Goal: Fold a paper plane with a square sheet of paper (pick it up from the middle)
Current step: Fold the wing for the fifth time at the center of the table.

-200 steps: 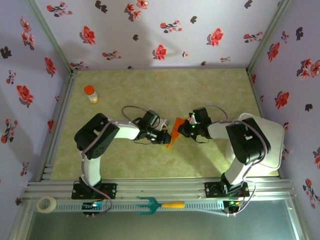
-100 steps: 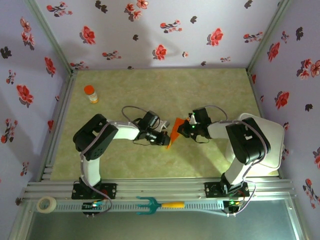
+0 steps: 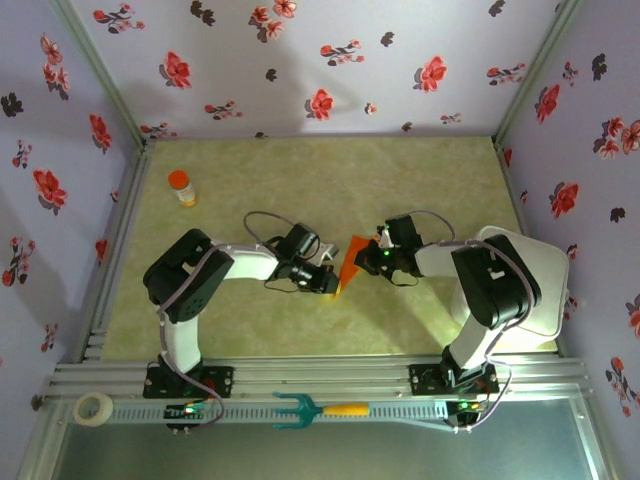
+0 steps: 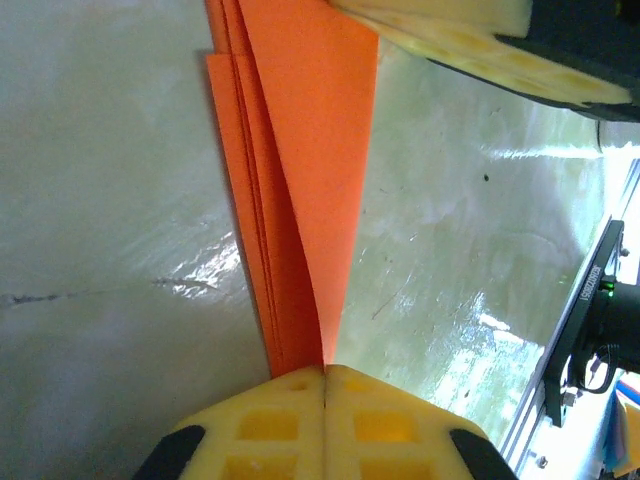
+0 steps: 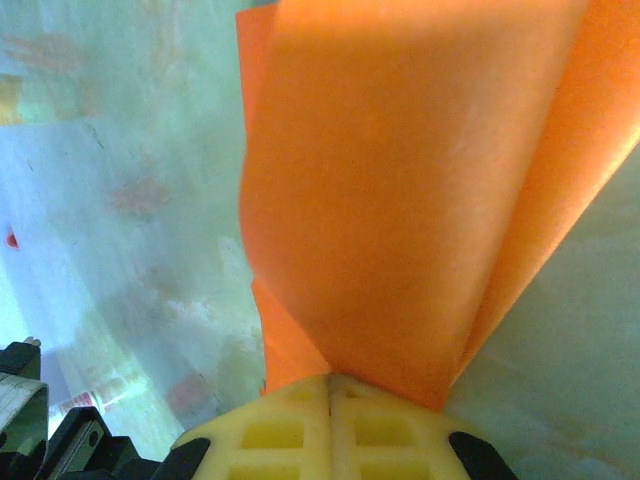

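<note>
The orange-red sheet of paper (image 3: 349, 262) is folded into several layers and hangs above the table's middle, between both grippers. My left gripper (image 3: 333, 283) is shut on its near lower end. In the left wrist view the layers (image 4: 305, 200) fan upward from the closed yellow jaws of that gripper (image 4: 324, 372). My right gripper (image 3: 368, 252) is shut on the far upper end. In the right wrist view the paper (image 5: 400, 200) bulges out from that gripper (image 5: 330, 378). A right fingertip (image 4: 450, 40) shows in the left wrist view. I cannot tell whether the fold forms a paper plane.
An orange-capped bottle (image 3: 182, 187) stands at the back left of the mat. A teal fork tool with an orange handle (image 3: 300, 409) and a tape roll (image 3: 94, 407) lie on the near rail. A white block (image 3: 545, 290) sits behind the right arm.
The left gripper has shifted slightly toward the near side, and the paper looks about as long as before. The right arm has barely moved.
</note>
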